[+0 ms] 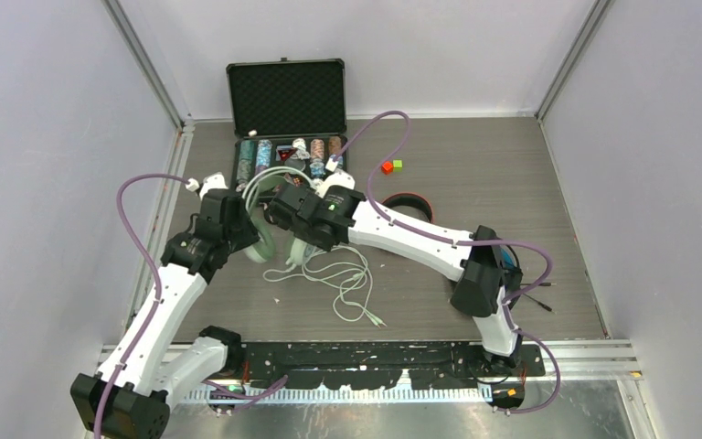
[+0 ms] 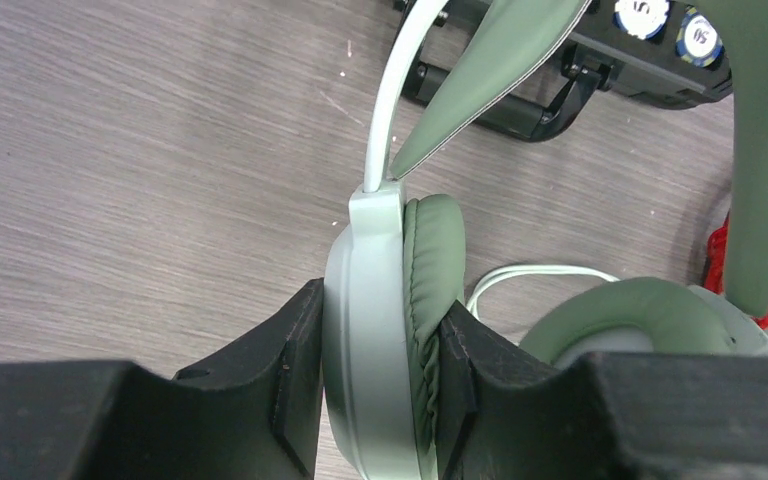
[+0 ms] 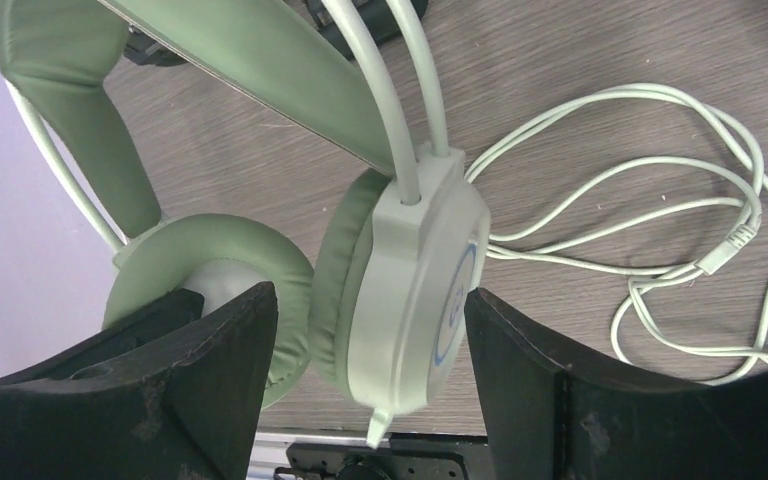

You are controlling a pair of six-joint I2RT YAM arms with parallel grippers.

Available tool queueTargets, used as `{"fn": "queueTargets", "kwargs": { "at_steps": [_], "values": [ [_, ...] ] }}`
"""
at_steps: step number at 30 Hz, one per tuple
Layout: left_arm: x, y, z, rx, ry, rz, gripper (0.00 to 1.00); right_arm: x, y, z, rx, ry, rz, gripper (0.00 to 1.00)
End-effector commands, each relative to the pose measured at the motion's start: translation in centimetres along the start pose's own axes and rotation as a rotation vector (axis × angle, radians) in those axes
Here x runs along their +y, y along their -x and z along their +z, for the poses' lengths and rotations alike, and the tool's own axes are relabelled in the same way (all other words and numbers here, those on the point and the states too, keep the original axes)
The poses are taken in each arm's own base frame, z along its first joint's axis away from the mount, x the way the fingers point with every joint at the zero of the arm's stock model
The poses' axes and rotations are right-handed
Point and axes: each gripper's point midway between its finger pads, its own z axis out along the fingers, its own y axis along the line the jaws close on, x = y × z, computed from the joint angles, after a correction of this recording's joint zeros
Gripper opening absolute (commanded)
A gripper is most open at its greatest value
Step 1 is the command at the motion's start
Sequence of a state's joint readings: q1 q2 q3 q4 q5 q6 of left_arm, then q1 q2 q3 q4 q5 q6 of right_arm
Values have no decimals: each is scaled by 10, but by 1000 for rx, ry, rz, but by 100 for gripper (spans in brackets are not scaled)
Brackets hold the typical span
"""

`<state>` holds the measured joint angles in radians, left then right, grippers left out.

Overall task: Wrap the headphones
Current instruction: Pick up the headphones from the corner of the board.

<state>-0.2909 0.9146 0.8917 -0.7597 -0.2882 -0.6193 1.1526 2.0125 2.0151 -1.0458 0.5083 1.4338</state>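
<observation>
The mint-green headphones (image 1: 261, 245) are held in the air just in front of the open chip case (image 1: 285, 96). The left gripper (image 2: 380, 310) pinches one ear cup (image 2: 365, 350). The right gripper (image 3: 370, 298) is spread wide around the other cup (image 3: 410, 290). The cable (image 3: 660, 190) lies loose, farther from the case.

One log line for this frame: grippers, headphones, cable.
left gripper: shut on ear cup of mint headphones | right gripper: open around second ear cup | cable: loose on table, unwrapped

Seen on wood-grain table (image 1: 512, 183): open black case (image 1: 285, 101) far, red cube (image 1: 387, 167) and green cube (image 1: 397, 164) right of it, pale cable (image 1: 347, 283) near.
</observation>
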Motion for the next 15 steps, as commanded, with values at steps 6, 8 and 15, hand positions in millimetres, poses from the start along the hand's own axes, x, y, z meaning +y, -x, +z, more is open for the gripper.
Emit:
{"fn": "queueTargets", "kwargs": {
  "at_steps": [6,8,15],
  "values": [
    [-25,38,-10,-146,-110,-62,8,7,7,0,-35,-19,94,74],
    [-29,37,-13,-141,-136,-84,8,4,6,3,-41,-30,100,73],
    [-37,35,-23,-134,-197,-124,9,-6,4,19,-60,-24,71,54]
  ]
}}
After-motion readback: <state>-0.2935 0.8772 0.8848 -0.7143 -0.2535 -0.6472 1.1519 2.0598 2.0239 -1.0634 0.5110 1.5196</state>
